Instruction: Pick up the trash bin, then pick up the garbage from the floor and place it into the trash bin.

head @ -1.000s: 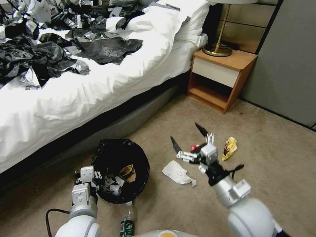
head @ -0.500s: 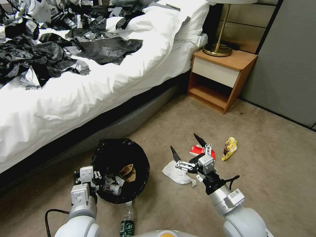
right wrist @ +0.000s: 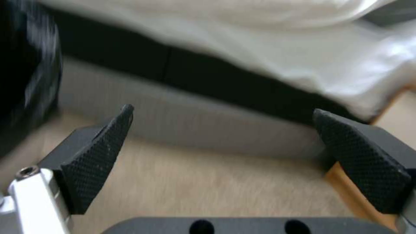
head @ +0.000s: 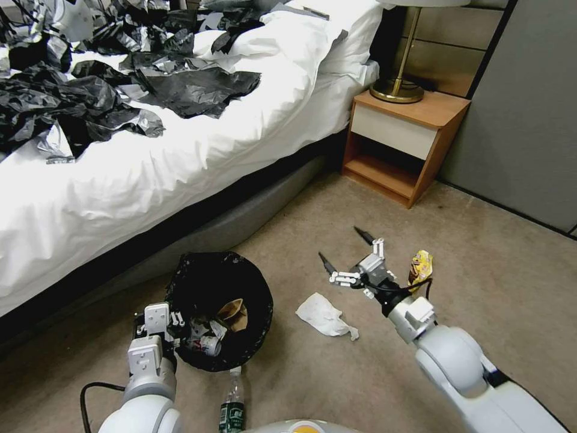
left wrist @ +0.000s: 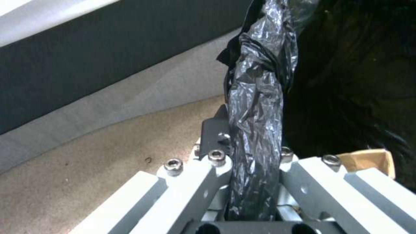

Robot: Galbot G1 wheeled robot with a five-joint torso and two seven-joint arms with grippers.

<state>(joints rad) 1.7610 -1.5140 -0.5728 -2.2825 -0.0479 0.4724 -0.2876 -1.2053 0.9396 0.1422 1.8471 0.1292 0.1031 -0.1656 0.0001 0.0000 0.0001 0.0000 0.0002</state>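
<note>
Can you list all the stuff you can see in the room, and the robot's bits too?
trash bin: one, black bag liner, on the carpet by the bed, litter inside
brown paper bag: one, brown, inside the bin
tissue: one, white, on the carpet right of the bin
snack wrapper: one, yellow, on the carpet near the right gripper
bottle: one, clear with green label, on the carpet in front of the bin
plastic sheets: several, black, on the bed
bed: one, white
nightstand: one, wooden, beside the bed
lamp: one, brass base, on the nightstand
left gripper: shut on the bin's rim
right gripper: open, above the carpet
</note>
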